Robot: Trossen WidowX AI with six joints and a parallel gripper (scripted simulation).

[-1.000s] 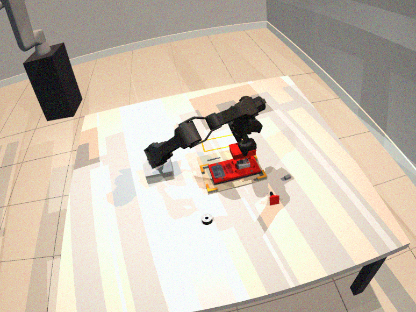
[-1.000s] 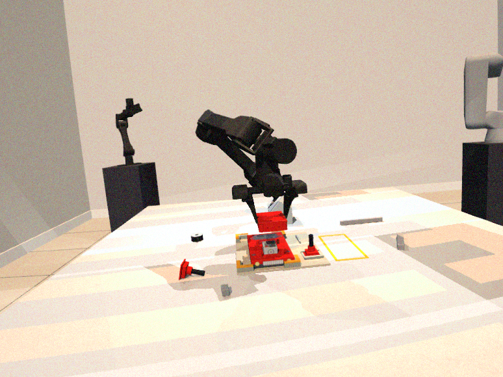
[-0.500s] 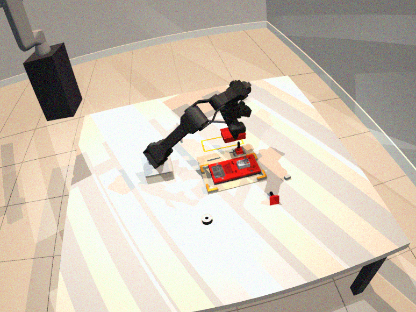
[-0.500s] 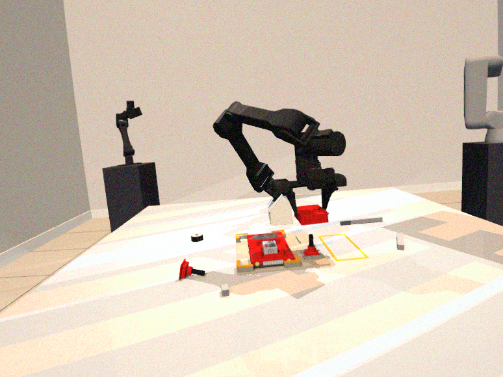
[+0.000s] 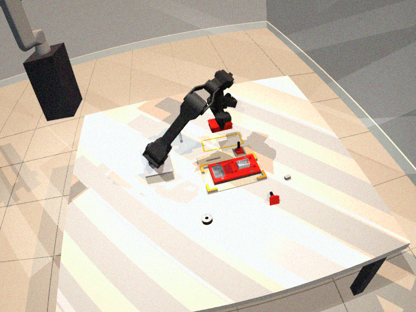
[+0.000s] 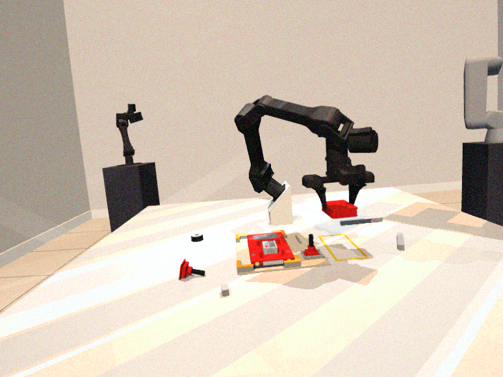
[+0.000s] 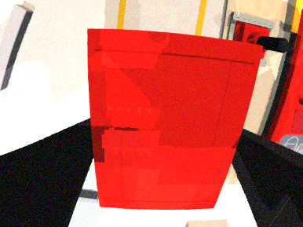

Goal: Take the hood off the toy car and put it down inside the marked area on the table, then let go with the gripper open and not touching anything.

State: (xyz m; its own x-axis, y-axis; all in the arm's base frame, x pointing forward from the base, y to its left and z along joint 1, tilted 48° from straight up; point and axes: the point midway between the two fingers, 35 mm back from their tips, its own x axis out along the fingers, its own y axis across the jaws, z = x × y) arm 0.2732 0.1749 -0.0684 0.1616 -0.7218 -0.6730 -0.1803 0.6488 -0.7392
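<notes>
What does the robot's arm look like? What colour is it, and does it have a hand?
The arm is dark charcoal, almost black, made of chunky rounded segments joined by thick knuckle-like joints. It stands on a blocky white base. One link looks forked, with a gap in it. Its gripper has two slim, tapering dark jaws under a wide crossbar. No cables, stickers or markings show.
</notes>
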